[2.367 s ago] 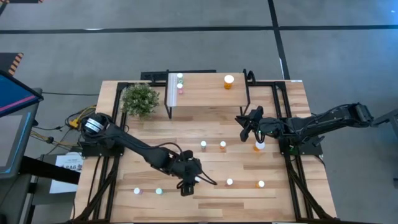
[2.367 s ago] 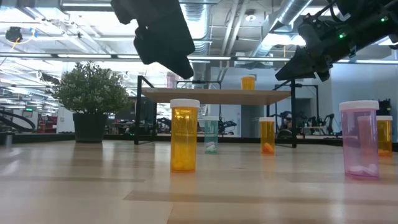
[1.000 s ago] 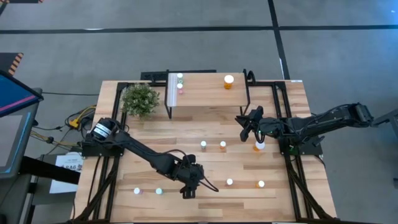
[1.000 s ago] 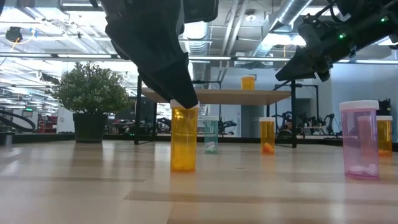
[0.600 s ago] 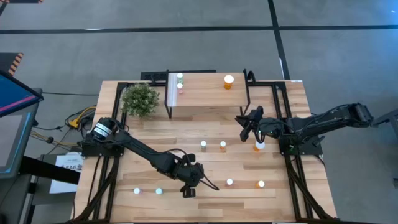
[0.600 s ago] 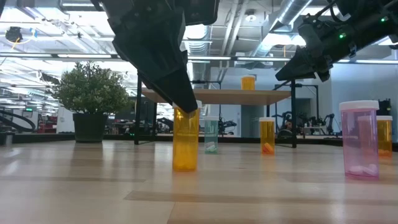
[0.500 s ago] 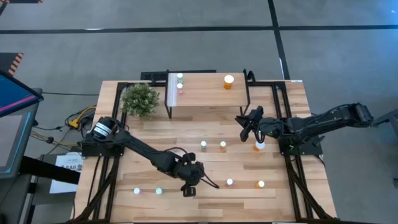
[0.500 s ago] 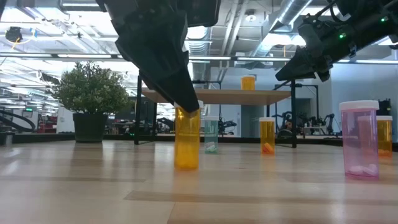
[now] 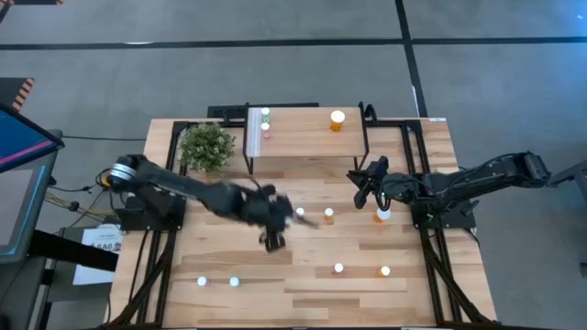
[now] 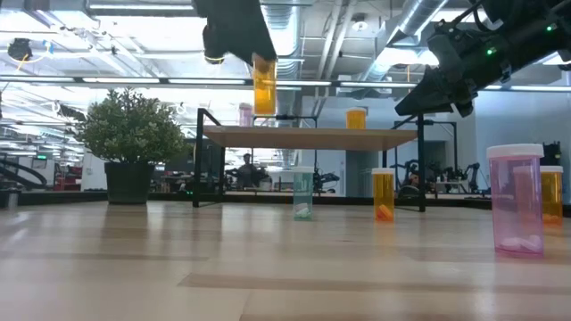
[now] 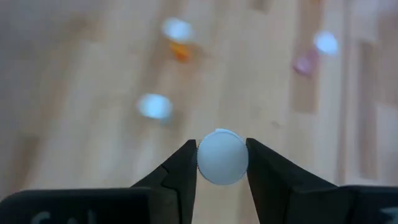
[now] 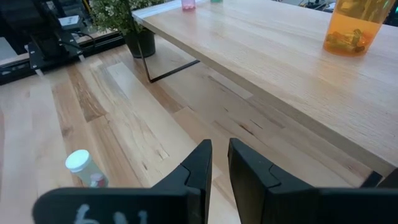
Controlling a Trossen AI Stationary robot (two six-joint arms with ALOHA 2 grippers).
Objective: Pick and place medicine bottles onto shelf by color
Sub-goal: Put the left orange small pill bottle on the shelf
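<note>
- Your left gripper (image 11: 222, 163) has its jaws pinching an orange bottle (image 10: 263, 86) by the white cap, and it hangs high over the tabletop (image 9: 303, 293), above the level of the shelf (image 10: 308, 137).
- I'd judge the main risk is the bottle swinging or slipping out: only the cap is held (the body hangs free below it), so a quick sweep toward the shelf could shake it loose.
- A second risk is coming in too low and clipping the shelf edge or its black legs; keep the bottle's base above the board.
- Watch the placement too: one orange bottle (image 9: 337, 119) already stands at one end of the shelf, with a pink and a green one at the other end. Landing among those would spoil the color sort, or topple a neighbor.
- The held bottle looks upright: translucent orange, its cap hidden between the jaws in the low view.
- Your right gripper (image 12: 219, 163) waits near the shelf's leg, jaws nearly together and holding nothing.
</note>
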